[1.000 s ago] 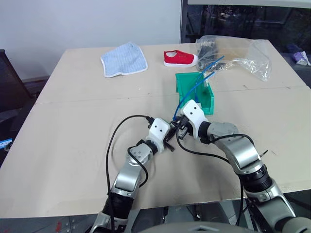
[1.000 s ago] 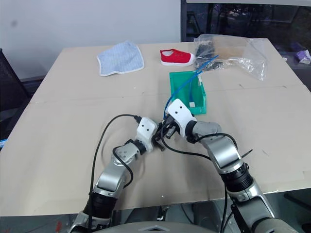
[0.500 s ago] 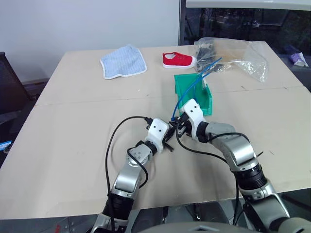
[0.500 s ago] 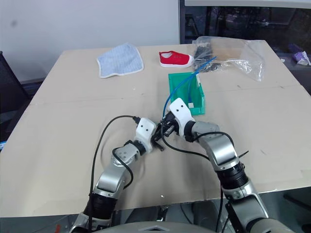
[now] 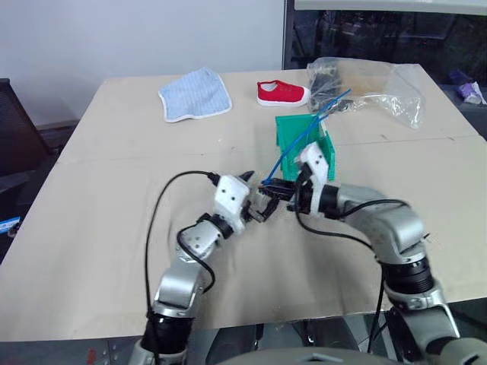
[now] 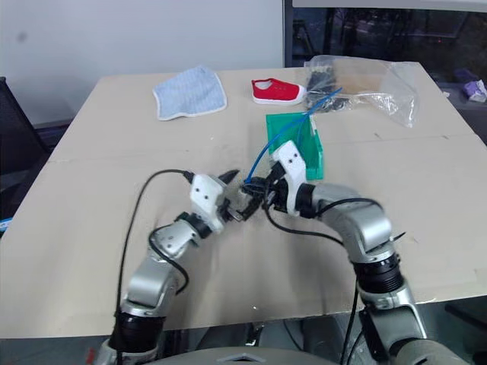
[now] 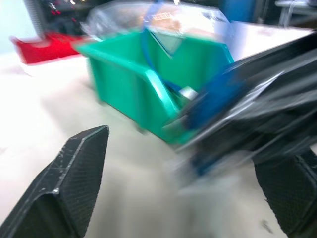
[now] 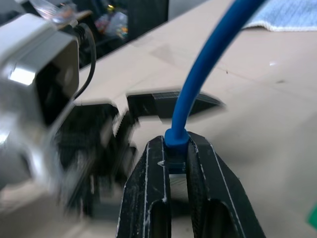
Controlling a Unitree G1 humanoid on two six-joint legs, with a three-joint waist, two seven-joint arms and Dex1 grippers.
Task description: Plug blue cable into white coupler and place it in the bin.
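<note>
**A:** What had just changed at the centre of the frame?

**B:** The left gripper (image 5: 255, 194) had sprung wide open; half a second earlier its fingers were nearly closed against the right one. Both hands had also lifted off the table (image 5: 114, 220). The left wrist view showed its two black fingers far apart with the right gripper blurred between them.

**A:** And the right gripper (image 8: 174, 163)?

**B:** Its fingers were clamped tight on the blue cable (image 5: 298, 143) just behind the plug. The cable arched up and away toward the upper right of the frame, over the bin (image 5: 288, 135).

**A:** Where was the white coupler?

**B:** I could not pick it out with confidence. A pale block showed at the upper left of the right wrist view, but that may have been the other gripper's housing. So whether the plug had seated was unclear.

**A:** What did that mean for the task?

**B:** Probably the left hand had let go after the joining attempt, leaving the right to carry the cable to the bin, which sat just above the grippers.

**A:** Anything else around?

**B:** A blue cloth (image 5: 195, 93) and a red shoe (image 5: 281, 93) lay near the top, a clear plastic bag (image 5: 377, 85) at upper right. Another blue cable already stuck out of the bin and could snag.
</note>
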